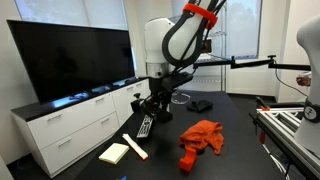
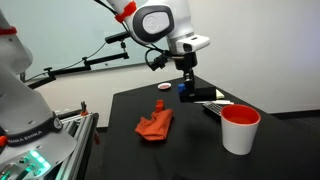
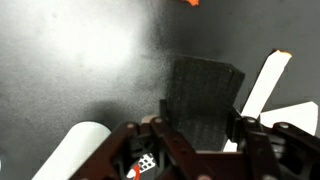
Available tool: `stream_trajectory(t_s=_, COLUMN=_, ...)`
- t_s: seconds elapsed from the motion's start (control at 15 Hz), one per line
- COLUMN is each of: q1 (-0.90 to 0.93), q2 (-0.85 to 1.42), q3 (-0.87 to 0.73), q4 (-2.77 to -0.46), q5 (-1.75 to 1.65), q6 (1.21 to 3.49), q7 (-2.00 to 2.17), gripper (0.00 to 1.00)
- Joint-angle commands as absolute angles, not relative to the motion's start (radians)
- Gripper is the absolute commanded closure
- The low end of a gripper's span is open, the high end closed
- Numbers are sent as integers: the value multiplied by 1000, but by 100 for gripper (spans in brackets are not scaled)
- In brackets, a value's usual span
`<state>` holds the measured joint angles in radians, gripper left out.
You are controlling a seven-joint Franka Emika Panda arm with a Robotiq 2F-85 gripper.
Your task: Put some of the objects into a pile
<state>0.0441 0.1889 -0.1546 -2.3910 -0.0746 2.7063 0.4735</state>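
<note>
jaws: gripper [image 1: 155,106] is low over the worktop [image 1: 235,150], part-closed. In the wrist view the jaws stand either side of a dark textured slab [image 3: 205,100]. They pinch it.
remote: slim black remote [image 1: 145,126] sits directly below the jaws, tilted, pale buttons facing that camera. The slab in the wrist view is a separate black block.
beside: in the wrist view, white cup [image 3: 75,148] lies left of the jaws and white stick [image 3: 263,85] lies right. Both are clear of them.
further out: orange cloth [image 1: 203,135] is well to the right and nearer. Red block [image 1: 187,160] sits at its near edge. No pile is visible yet.
step: my read is lift of the black block, as the first item of the pile.
next: lift clear of the white block and stick, carry toward the red block, set down touching it. A black block may slip, so go slow.
</note>
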Motion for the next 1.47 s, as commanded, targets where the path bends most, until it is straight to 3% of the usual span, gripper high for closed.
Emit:
stream_trajectory(t_s=0.0, q1=11, q2=249, q3=-139, q4=-2280, q5=-1, q6=2641, q7=458, gripper=72)
stream_trajectory(t_s=0.8, q1=-5, q2=474, q3=-142, q4=-1991, q5=71, q6=2517, q7=453, gripper=72)
stream_trajectory(t_s=1.4, q1=-16, q2=537, q3=-144, q4=-1904, q5=86, q6=2461, q7=447, gripper=72)
